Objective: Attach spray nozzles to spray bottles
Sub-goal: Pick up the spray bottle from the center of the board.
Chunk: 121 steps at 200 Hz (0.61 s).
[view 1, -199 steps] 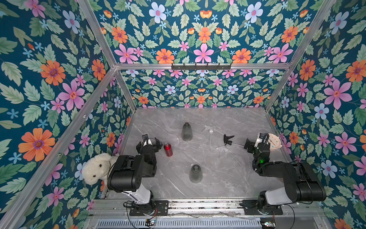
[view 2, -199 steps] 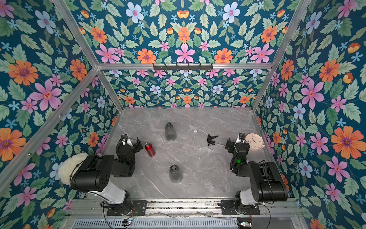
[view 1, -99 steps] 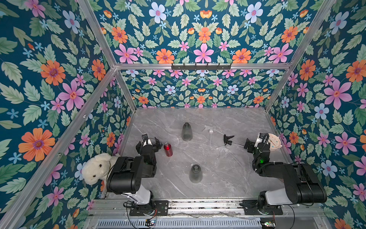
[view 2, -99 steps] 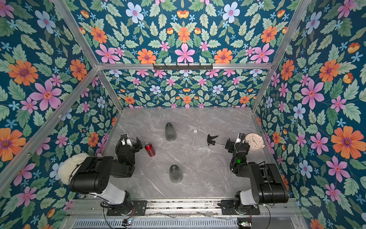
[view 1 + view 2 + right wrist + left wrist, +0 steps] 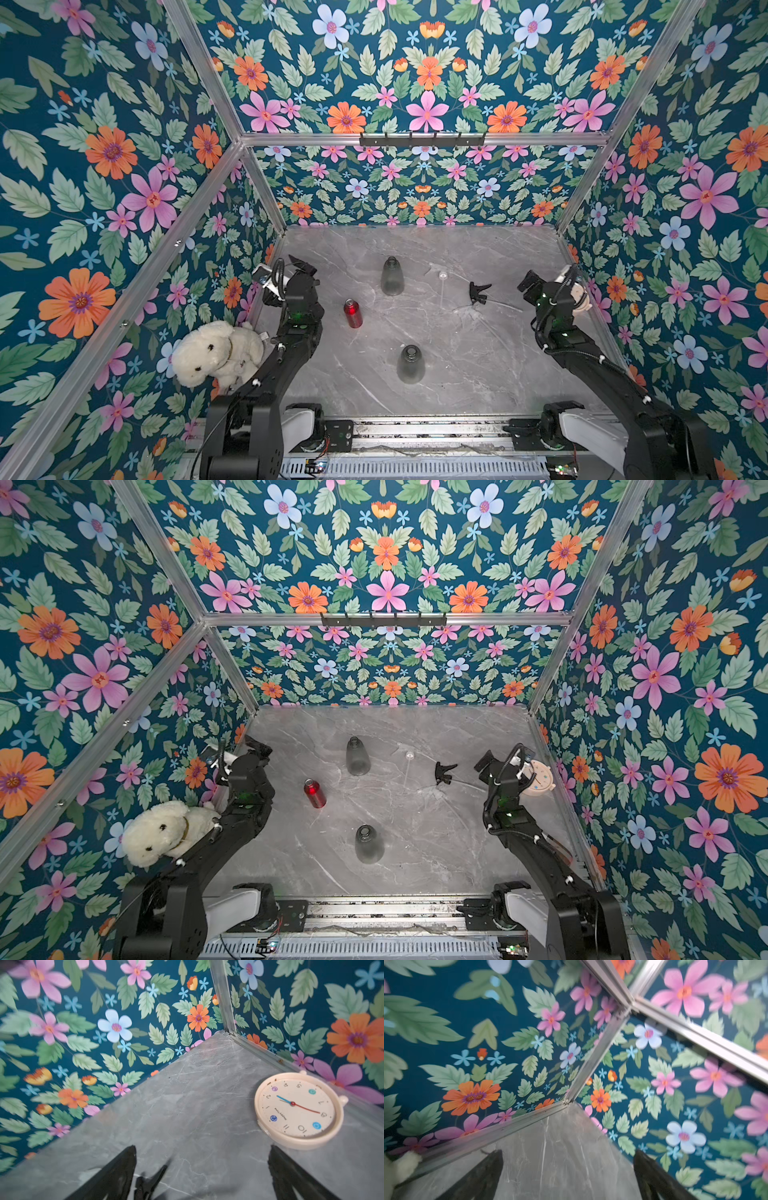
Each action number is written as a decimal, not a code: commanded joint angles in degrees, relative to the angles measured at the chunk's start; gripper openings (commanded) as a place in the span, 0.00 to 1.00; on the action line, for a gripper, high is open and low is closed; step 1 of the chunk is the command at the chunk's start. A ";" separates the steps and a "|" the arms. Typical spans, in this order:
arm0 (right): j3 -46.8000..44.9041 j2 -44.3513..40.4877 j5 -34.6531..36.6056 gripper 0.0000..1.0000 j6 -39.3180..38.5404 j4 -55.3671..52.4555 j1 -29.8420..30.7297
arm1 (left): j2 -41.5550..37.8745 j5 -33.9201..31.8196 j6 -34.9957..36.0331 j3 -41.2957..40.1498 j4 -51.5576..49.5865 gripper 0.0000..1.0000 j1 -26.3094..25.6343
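Two smoky-grey cone spray bottles stand on the marble table, one far (image 5: 392, 277) (image 5: 358, 757) and one near (image 5: 410, 365) (image 5: 368, 845). Left of them a small red container stands. A black spray nozzle (image 5: 478, 291) (image 5: 445, 771) (image 5: 149, 1182) lies right of centre with its thin tube toward the right arm. A faint translucent nozzle (image 5: 443, 274) (image 5: 409, 755) lies behind it. My left gripper (image 5: 302, 268) (image 5: 257, 746) (image 5: 568, 1155) hovers open by the left wall. My right gripper (image 5: 534, 284) (image 5: 486, 763) (image 5: 202, 1148) is open just right of the black nozzle.
A white plush bear (image 5: 216, 353) (image 5: 162, 833) sits against the left wall beside the left arm. A cream round clock (image 5: 581, 298) (image 5: 540, 781) (image 5: 297, 1108) lies flat by the right wall behind the right gripper. Flowered walls enclose the table on three sides.
Both arms have risen and stretched out from their folded pose, carrying the grippers a little higher and farther back. Both grippers stay open. The bottles and nozzles have not moved.
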 commanded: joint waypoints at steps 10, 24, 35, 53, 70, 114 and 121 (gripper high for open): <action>1.07 -1.88 -17.07 0.99 10.69 -6.48 -0.21 | -6.33 -1.76 -15.97 -3.83 -7.92 1.00 0.16; 4.54 -1.74 -20.85 0.99 8.49 -12.55 3.07 | -9.07 5.35 -11.32 -7.20 1.38 1.00 0.16; 5.71 -2.47 -21.36 0.99 4.48 -14.05 8.16 | -10.93 11.89 -7.67 -7.41 4.17 1.00 0.08; 6.93 -5.12 -20.59 0.99 -1.44 -16.30 17.34 | -12.89 17.90 -9.38 -2.55 -4.94 1.00 0.01; 8.45 -6.53 -22.52 0.99 -5.06 -17.42 25.87 | -12.88 25.01 -7.57 3.52 -14.77 1.00 -0.21; 17.87 1.05 -16.17 0.99 -17.08 -23.61 49.71 | -12.00 34.17 -3.80 11.09 -30.73 1.00 -5.65; 18.84 2.97 -16.02 0.99 -17.67 -23.60 51.62 | -13.19 33.49 -3.37 9.65 -29.22 1.00 -7.45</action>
